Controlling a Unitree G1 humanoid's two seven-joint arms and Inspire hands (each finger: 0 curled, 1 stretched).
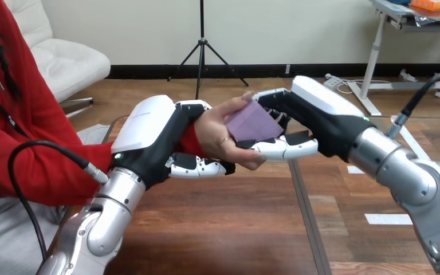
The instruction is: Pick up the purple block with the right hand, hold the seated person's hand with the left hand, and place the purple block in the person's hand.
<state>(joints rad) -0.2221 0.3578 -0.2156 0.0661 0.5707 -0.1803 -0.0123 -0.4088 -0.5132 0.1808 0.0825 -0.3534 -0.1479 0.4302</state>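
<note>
Seen from the head, facing forward and down across the wooden table [217, 229]. Set close in (arms entering from near left and near right), with the left hand [149, 133] and right hand [321, 114] large in the middle, above the table.

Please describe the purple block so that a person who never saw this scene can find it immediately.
Above the wooden table, the robot's left hand grips the person's wrist. The purple block lies against the person's hand just right of it, pinched by the right hand. It is the only flat, purple thing between the black-and-white hands.
</note>
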